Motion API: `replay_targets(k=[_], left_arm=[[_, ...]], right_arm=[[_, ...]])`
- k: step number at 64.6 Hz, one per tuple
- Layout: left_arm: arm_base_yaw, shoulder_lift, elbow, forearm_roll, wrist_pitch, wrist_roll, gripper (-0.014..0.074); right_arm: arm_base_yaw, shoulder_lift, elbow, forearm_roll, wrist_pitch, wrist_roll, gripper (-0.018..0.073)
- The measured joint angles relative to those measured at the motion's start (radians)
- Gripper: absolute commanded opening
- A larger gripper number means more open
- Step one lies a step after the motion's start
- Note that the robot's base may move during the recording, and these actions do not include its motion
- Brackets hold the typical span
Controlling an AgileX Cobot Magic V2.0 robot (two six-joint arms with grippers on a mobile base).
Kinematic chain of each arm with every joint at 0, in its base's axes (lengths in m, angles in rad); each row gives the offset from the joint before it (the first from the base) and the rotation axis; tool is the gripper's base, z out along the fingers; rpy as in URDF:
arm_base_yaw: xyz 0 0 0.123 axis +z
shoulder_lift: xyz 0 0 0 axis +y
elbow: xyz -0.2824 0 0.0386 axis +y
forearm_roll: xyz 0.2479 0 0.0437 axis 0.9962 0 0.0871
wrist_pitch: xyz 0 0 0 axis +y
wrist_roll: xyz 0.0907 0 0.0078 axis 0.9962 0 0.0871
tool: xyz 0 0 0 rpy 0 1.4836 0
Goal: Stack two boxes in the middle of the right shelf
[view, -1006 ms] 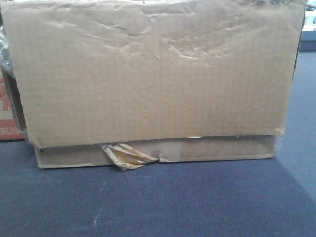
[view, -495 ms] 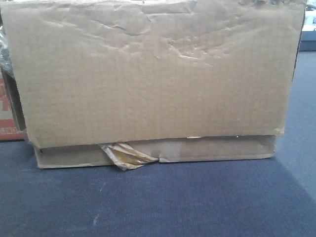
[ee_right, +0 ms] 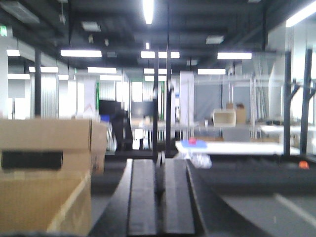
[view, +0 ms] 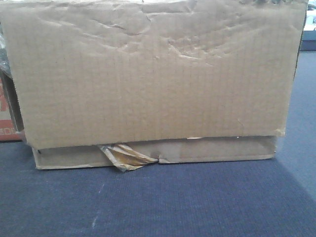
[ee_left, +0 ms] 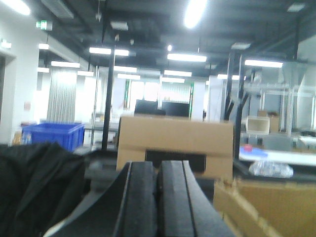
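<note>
A large creased cardboard box (view: 148, 74) fills the front view and rests on blue carpet (view: 158, 202), with torn tape at its lower flap (view: 126, 157). Neither gripper shows in the front view. In the left wrist view my left gripper (ee_left: 158, 173) is shut and empty. Beyond it stands a cardboard box with a dark handle slot (ee_left: 175, 136), and another cardboard box (ee_left: 266, 207) lies at the lower right. In the right wrist view my right gripper (ee_right: 160, 168) is shut and empty. Two stacked cardboard boxes (ee_right: 44, 136) stand to its left.
A red-printed box (view: 5, 113) peeks out at the left edge of the front view. A blue crate (ee_left: 52, 134) and a black cloth (ee_left: 29, 187) lie left of the left gripper. Metal shelf racks (ee_left: 276, 98) and a white table (ee_right: 227, 147) stand farther back.
The large box's left edge has shifted very slightly left in the front view. Nothing else has visibly changed.
</note>
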Motion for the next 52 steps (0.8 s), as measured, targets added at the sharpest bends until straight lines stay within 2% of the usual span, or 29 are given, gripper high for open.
replay_targets(k=[8,16,20,25,28,38,42,52], left_arm=[[0.0,0.11,-0.195,0.029,0.099,0.0,-0.0078],[0.0,0.261,-0.379,0.061,0.2,0.0,0.0104],[0.0,0.338,-0.474,0.073,0.267,0.0,0.0232],[0.0,0.465,-0.595,0.082,0.357,0.0,0.0378],[0.0,0.519,-0.653,0.082,0.391,0.0,0.0424],[-0.031,0.667,-0.756,0.086,0.439,0.0,0.0468],[-0.042,0.714,-0.78,0.086,0.466,0.0,0.0468],[-0.045,0.836,-0.86,0.089,0.603,0.0,0.0466]], right_arm=[[0.0,0.137,-0.222,0.0,0.083,0.0,-0.0151],[0.0,0.325,-0.431,0.0,0.184,0.0,-0.012],[0.0,0.415,-0.526,0.0,0.225,0.0,-0.0057],[0.0,0.543,-0.633,0.0,0.255,0.0,0.0092],[0.0,0.609,-0.683,0.0,0.268,0.0,0.0199],[0.0,0.764,-0.774,0.0,0.292,0.0,0.0491],[0.007,0.803,-0.778,0.0,0.3,0.0,0.0565],[0.043,0.862,-0.778,0.0,0.354,0.0,0.0568]])
